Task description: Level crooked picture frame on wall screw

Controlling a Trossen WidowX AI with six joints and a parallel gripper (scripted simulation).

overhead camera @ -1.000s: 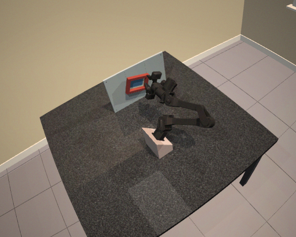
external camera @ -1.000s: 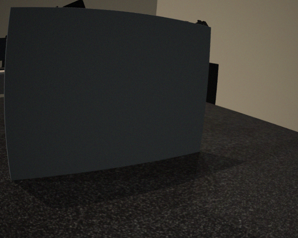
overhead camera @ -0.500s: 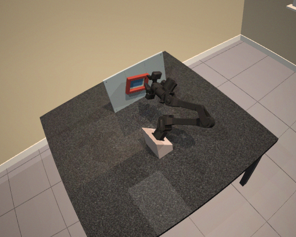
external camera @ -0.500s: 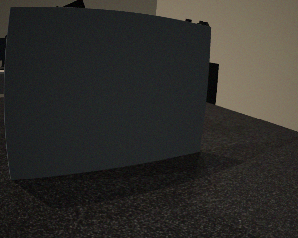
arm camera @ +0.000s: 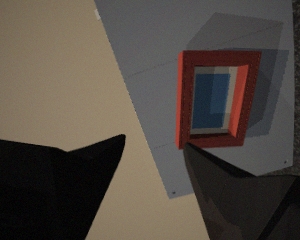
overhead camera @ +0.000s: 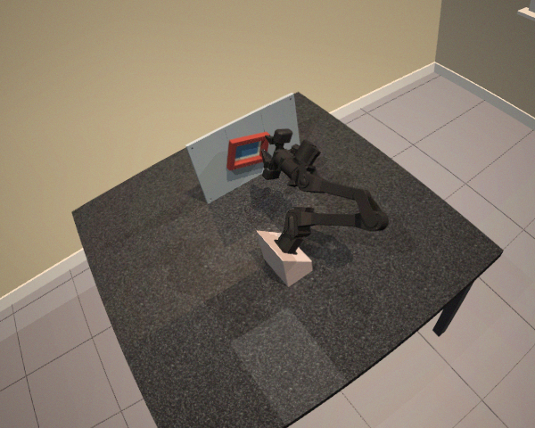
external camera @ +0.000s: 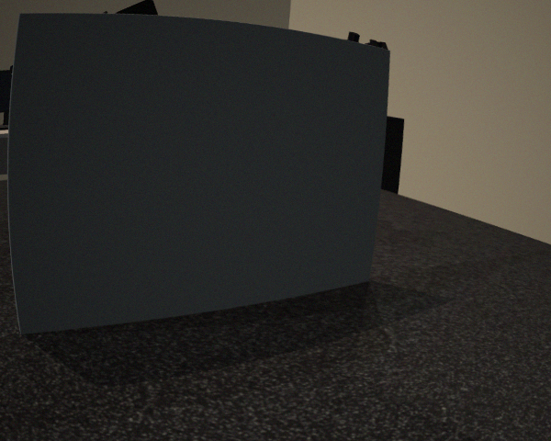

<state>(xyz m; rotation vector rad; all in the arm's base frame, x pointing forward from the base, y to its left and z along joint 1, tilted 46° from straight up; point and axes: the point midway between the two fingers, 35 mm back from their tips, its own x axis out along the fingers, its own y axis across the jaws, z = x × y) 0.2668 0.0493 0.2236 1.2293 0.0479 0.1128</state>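
Note:
The red picture frame (overhead camera: 232, 156) (arm camera: 214, 58) with a blue picture hangs on the pale grey panel (overhead camera: 208, 170) (arm camera: 140, 55). In the top view it is crooked against the panel's top edge: its left side is high and its right side low. My gripper (overhead camera: 266, 144) (arm camera: 154, 143) is open, with nothing between its fingers, at the frame's right end. In the wrist view one fingertip overlaps a frame corner and the other is off beyond the panel's top edge; whether either touches is unclear. The screw and notched strip are hidden.
The panel stands on the dark speckled table (overhead camera: 166, 285); the exterior view shows only its back (external camera: 195, 165). The arm (overhead camera: 332, 219) reaches from a pale pink wedge-shaped base (overhead camera: 300, 274). The room wall (overhead camera: 120, 69) rises behind the table.

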